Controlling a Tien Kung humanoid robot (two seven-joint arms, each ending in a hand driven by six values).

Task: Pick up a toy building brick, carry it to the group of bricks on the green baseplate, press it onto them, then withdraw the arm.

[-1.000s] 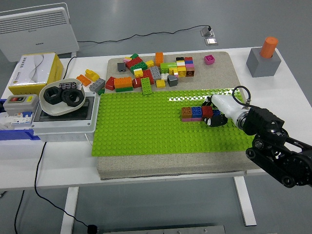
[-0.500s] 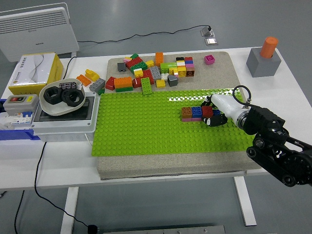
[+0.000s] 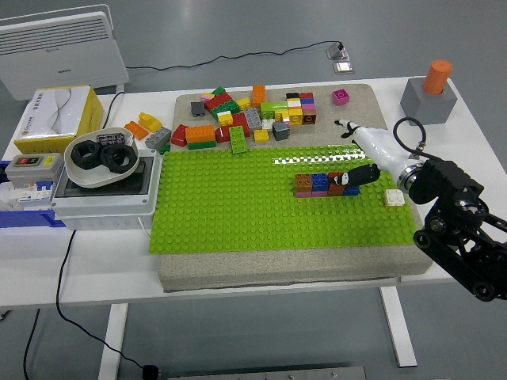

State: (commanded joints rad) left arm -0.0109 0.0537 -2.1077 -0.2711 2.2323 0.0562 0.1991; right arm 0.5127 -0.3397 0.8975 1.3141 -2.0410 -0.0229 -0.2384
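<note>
The right hand (image 3: pixel 366 158) has lifted from where it sat half a second ago, when its black fingertips were down on the right end of the brick row (image 3: pixel 323 184). Now only one dark finger (image 3: pixel 361 172) reaches back toward that end, just beside or barely touching it (the view cannot settle which), and the white palm points up toward the far pile of loose bricks (image 3: pixel 245 119). The fingers look relaxed and hold nothing. The row stands on the baseplate (image 3: pixel 230 214), right of centre: brown, blue, red, then a blue piece at the right end that was covered by the hand before, but the red one, between the fingers before, is probably the brick just pressed on. A small white brick (image 3: pixel 394 198) now also shows on the baseplate's right edge, well apart from the row; the arm hid that spot earlier. All this suggests that the hand has let go of the brick and lifted, but the pressing may not be finished. The last fingertip could nudge the fresh brick as it moves. The left arm is not in view.
</note>
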